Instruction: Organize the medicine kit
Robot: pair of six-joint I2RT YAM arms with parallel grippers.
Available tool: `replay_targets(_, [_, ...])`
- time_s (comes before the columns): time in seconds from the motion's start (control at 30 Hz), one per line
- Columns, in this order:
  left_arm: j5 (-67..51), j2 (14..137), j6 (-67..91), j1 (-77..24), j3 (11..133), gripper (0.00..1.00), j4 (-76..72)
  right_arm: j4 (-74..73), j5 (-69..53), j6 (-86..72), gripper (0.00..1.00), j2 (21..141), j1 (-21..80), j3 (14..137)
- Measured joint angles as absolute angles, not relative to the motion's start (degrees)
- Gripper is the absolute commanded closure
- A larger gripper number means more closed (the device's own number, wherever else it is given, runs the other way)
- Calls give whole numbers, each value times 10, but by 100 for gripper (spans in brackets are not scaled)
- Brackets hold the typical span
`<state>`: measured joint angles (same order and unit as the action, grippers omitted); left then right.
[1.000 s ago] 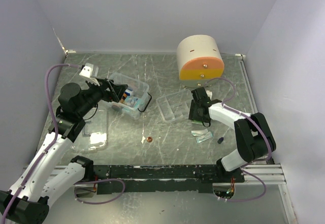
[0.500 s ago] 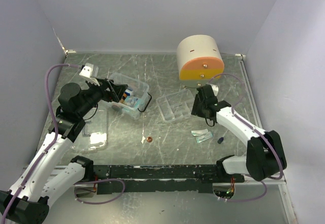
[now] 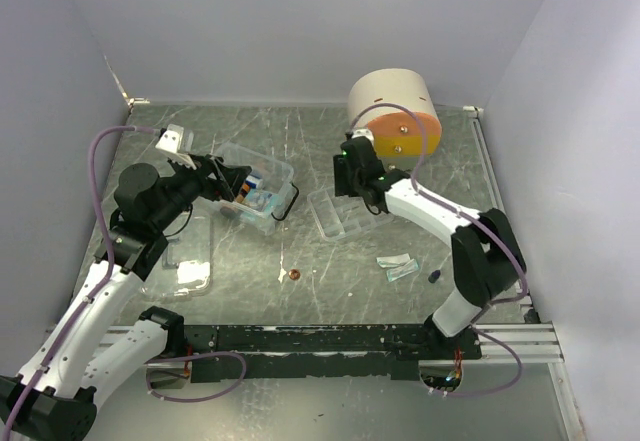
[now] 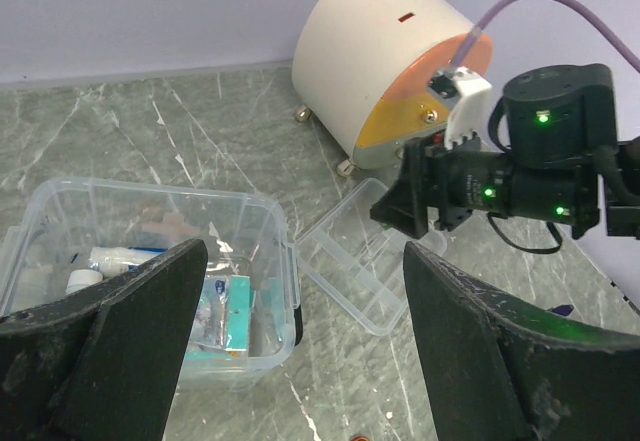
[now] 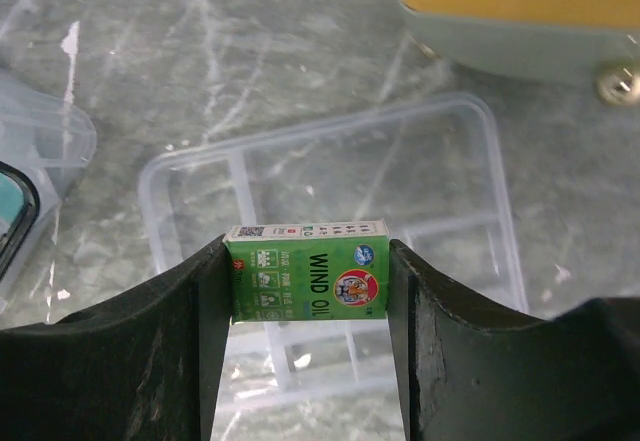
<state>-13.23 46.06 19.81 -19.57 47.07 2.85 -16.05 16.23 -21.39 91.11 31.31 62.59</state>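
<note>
My right gripper (image 5: 308, 286) is shut on a small green "Wind Oil" box (image 5: 306, 272) and holds it above the clear divided tray (image 5: 470, 196). In the top view the right gripper (image 3: 352, 173) hangs over the back edge of that tray (image 3: 338, 211). The clear kit box (image 3: 258, 188) holds several items, among them a teal packet (image 4: 232, 313) and a white tube (image 4: 110, 259). My left gripper (image 4: 300, 361) is open and empty, hovering over the kit box; in the top view it (image 3: 228, 179) sits at the box's left end.
A cream and orange cylinder (image 3: 392, 113) stands at the back right. Two clear sachets (image 3: 398, 265), a small dark blue item (image 3: 433, 276) and a copper-coloured ring (image 3: 294, 276) lie on the table. A clear lid (image 3: 180, 271) lies at the left.
My right arm has lifted the green box from near the sachets and swung left and back, over the divided tray's back edge. The left arm has not moved.
</note>
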Motion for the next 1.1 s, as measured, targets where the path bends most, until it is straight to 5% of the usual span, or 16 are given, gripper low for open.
replay_targets(0.9, [-127,457,193,-194,471,10,29,-147,137,-125,48,1089,321,699])
replay_targets(1.1, [-127,457,193,-194,471,10,29,-152,127,-122,35,1110,315,713])
